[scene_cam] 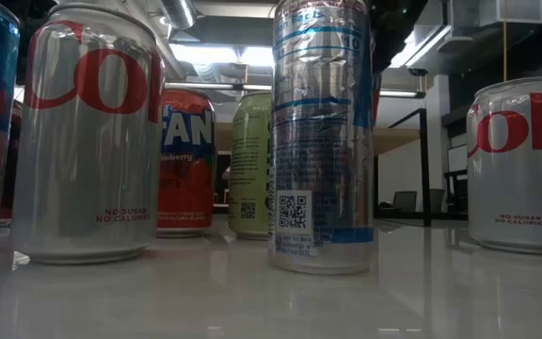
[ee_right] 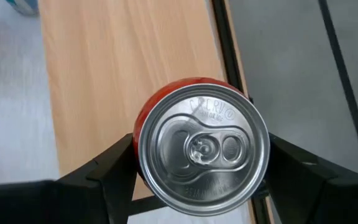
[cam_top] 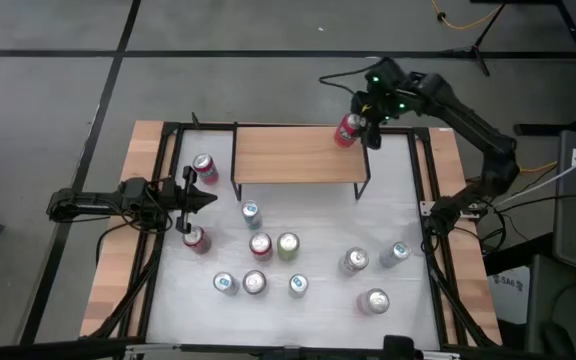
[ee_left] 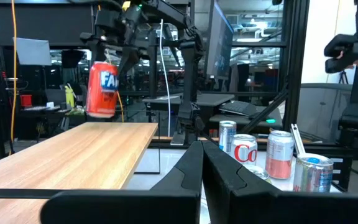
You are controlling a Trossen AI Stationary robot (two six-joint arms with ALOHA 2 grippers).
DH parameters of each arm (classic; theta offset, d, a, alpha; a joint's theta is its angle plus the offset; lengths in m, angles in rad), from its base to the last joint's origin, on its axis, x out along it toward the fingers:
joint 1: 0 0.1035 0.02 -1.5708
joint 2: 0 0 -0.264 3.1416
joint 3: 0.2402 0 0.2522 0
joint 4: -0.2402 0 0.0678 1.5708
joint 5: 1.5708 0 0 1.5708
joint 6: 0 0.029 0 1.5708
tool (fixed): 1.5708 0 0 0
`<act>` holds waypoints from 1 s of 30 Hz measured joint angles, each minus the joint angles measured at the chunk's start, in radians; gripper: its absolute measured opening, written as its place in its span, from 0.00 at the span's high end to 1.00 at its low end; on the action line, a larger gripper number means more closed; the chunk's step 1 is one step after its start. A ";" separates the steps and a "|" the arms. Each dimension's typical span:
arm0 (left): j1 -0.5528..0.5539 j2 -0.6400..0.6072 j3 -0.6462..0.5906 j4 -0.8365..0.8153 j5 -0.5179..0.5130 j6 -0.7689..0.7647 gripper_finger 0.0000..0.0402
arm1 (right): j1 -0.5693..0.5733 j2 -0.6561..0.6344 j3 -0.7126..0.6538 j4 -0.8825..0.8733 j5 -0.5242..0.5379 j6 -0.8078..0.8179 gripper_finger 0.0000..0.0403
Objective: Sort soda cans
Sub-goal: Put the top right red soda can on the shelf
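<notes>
Fingers (ee_right: 114, 171) around red can (ee_right: 201, 155) over shelf (ee_right: 123, 68)

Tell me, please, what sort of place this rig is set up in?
Probably a robotics lab or workshop: monitors and desks behind the table, exposed ceiling ducts, cables on bare concrete floor.

- White table top (cam_top: 318, 300), wood strips showing along both sides, is carrying eleven standing soda cans (cam_top: 288, 246), mostly clustered toward the front.
- Raised wooden shelf (cam_top: 293, 155) on dark legs is sitting across the back, surface bare.
</notes>
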 joint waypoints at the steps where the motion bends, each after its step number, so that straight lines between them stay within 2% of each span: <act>1: 0.000 0.000 0.000 0.000 0.000 0.000 1.00 | 0.001 0.011 0.000 0.000 0.020 -0.010 0.32; 9: 0.000 0.000 0.000 0.000 0.001 0.000 1.00 | -0.016 0.057 0.000 0.006 0.088 -0.022 0.32; 23: 0.000 0.000 0.000 0.000 0.001 -0.001 1.00 | -0.047 0.062 0.002 0.006 0.082 0.020 0.32; 30: 0.000 0.000 0.000 0.000 0.001 -0.001 1.00 | -0.047 0.064 0.002 0.017 0.077 0.015 0.23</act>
